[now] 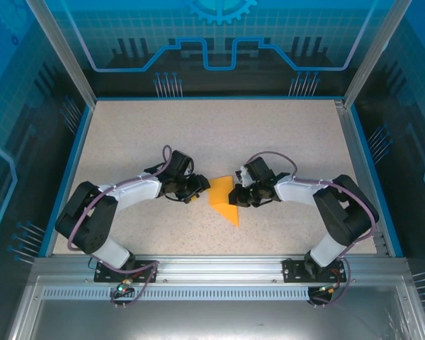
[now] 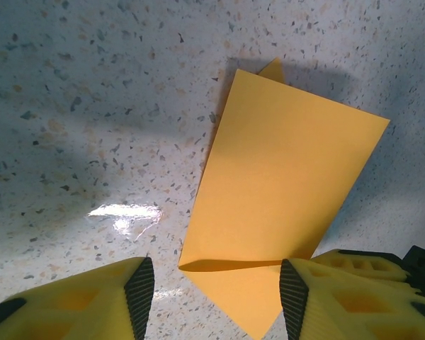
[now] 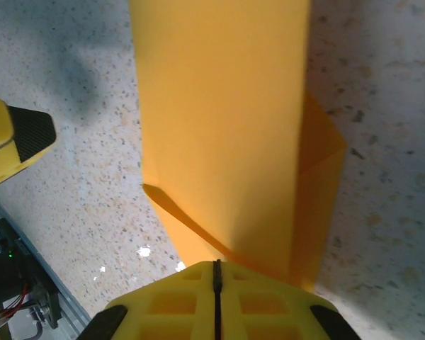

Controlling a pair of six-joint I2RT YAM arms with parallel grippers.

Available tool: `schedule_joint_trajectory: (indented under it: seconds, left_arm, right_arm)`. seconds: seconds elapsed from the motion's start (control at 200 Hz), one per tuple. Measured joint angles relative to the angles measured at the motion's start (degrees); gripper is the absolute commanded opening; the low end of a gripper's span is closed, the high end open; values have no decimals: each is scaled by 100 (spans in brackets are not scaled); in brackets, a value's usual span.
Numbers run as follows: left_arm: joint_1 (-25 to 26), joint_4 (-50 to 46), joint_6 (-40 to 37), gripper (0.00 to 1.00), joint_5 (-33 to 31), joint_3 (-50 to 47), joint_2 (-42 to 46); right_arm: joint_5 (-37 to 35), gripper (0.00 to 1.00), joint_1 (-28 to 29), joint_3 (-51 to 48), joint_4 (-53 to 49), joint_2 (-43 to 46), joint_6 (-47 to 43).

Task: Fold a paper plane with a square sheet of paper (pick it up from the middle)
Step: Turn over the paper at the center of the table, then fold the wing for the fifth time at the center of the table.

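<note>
The square sheet of paper (image 1: pixel 223 198) is bright orange and lies folded on the speckled table between my two grippers, one pointed corner towards the near edge. Its upper flap (image 2: pixel 283 177) stands slightly raised off the lower layer, with a dark gap at the crease. My left gripper (image 1: pixel 198 190) is open at the sheet's left side; in the left wrist view, its fingers (image 2: pixel 138 290) stand either side of the sheet's near corner without touching it. My right gripper (image 3: pixel 216 273) is shut on the sheet's right edge, and the paper (image 3: pixel 219 120) runs away from its fingertips.
The speckled table (image 1: pixel 219 134) is bounded by blue rails left and right and a metal rail (image 1: pixel 219 265) at the near edge. One left fingertip (image 3: pixel 21 138) shows at the left of the right wrist view. Transparent blue walls stand round the cell.
</note>
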State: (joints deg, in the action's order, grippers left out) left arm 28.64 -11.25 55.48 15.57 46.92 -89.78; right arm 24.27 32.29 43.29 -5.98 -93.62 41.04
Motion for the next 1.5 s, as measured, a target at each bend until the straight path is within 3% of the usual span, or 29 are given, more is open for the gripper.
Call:
schedule_joint_trajectory:
  seconds: [0.23,0.645,1.495]
  left_arm:
    - [0,26,-11,54,155,133,-205]
    - [0,149,-9,55,415,247,-522]
    - [0,918,315,45,876,256,-1069]
  right_arm:
    - [35,9,-125,-208,192,-223,-17]
    - [861,9,-522,-669,1252,-417,140]
    - [944,10,-570,-699,1329,-444,160]
